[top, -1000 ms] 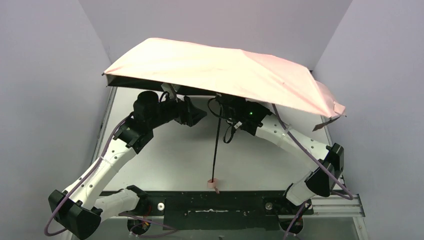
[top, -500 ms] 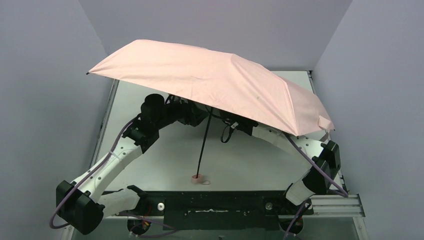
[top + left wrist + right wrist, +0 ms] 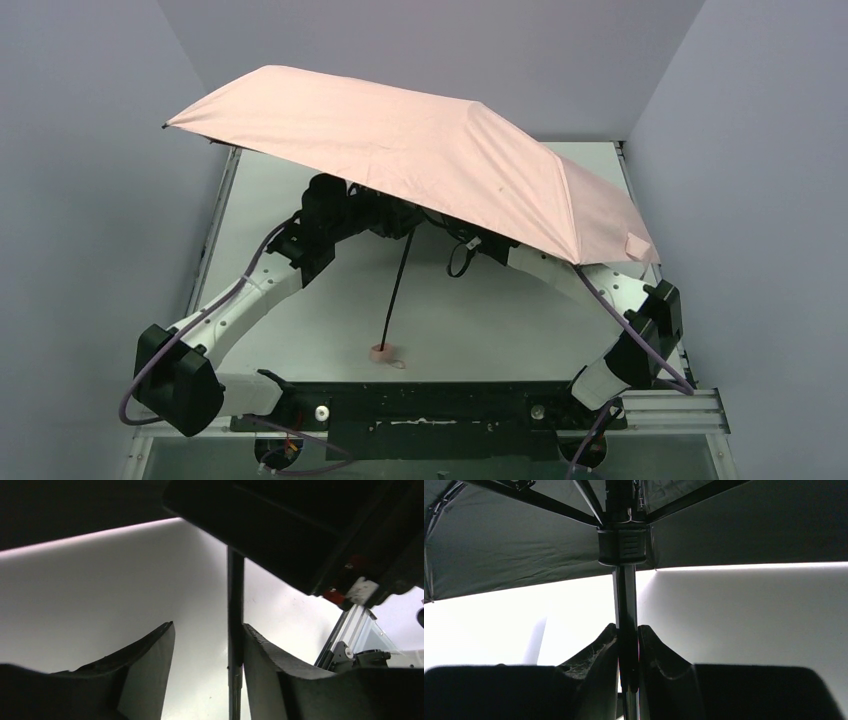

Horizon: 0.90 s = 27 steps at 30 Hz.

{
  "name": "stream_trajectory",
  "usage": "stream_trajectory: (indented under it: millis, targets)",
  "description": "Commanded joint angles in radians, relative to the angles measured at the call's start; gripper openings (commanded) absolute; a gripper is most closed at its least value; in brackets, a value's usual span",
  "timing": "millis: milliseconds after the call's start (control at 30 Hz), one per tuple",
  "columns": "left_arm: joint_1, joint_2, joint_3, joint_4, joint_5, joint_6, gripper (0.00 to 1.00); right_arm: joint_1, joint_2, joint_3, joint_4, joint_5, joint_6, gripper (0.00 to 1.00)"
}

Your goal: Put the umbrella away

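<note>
Looking at the top view: umbrella is fully open, its pink canopy spanning from the upper left of the frame down to the right middle, tilted lower on the right. It covers the right gripper.

The black shaft is the long axis. It is near vertical in frame and leans slightly, with the top end under the canopy at centre and the pink handle at bottom centre, pointing toward the arm bases. Handle is on or just above the table; can't tell contact.

Right wrist view: right gripper is clenched on the shaft, both fingers pressed to it, just below the black runner.

Left wrist view: left gripper is closing, jaws still apart. The shaft runs between them, touching the right-hand finger and apart from the other.
</note>
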Motion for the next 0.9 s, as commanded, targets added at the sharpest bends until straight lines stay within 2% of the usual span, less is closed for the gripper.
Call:
stream_trajectory:
  millis: [0,133,367,500,667,867]
  targets:
    - [0.001,0.031,0.088,0.089,0.038,0.028,0.43,-0.020,-0.009,0.018,0.059,-0.086,0.164,0.00]
    - [0.001,0.052,0.091,0.095,0.051,0.029,0.29,-0.036,-0.023,-0.007,0.073,-0.108,0.187,0.00]
    - [0.001,0.083,0.103,0.112,0.077,0.018,0.19,-0.058,-0.031,-0.020,0.091,-0.159,0.209,0.02]
    - [0.001,0.110,0.133,0.107,0.099,0.015,0.00,-0.073,-0.037,-0.046,0.126,-0.192,0.218,0.05]
    - [0.002,0.121,0.141,0.114,0.103,0.014,0.00,-0.113,-0.063,-0.110,0.180,-0.239,0.220,0.13]
    - [0.004,0.119,0.124,0.110,0.101,0.018,0.00,-0.144,-0.146,-0.241,0.233,-0.233,0.158,0.38]
